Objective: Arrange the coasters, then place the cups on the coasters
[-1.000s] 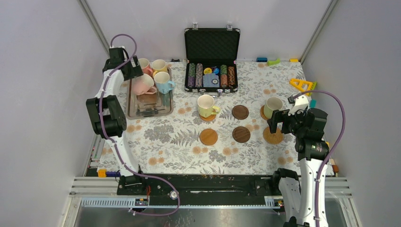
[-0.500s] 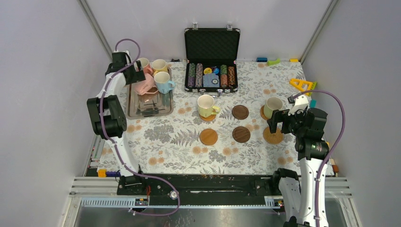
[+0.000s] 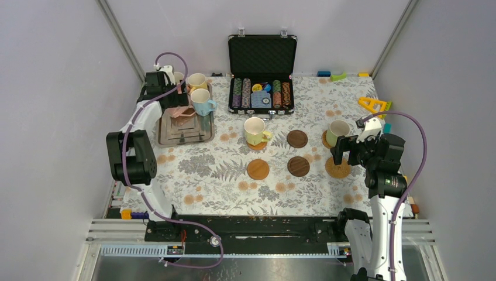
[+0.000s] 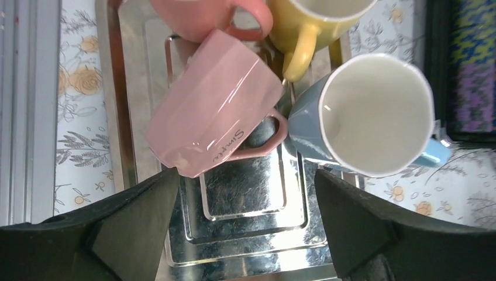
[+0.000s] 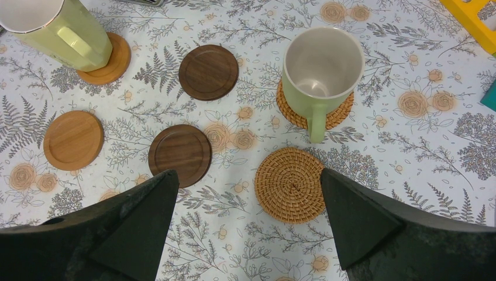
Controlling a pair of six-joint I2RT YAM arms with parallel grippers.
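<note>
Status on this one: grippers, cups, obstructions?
Left gripper open over tipped pink cup on tray. Right gripper open, empty. Blue cup crowds pink handle. Two cups seated, four coasters bare.

Left tool (image 4: 244, 178), right tool (image 5: 248, 175): jaws spread wide

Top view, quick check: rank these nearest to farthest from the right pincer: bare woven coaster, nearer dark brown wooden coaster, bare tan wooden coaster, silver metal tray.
From the right pincer:
1. Bare woven round coaster, at its tips, right side of the table.
2. Nearer dark brown wooden coaster, to its left, mid-table.
3. Bare tan wooden coaster, further left.
4. Silver metal tray, far left side.
</note>
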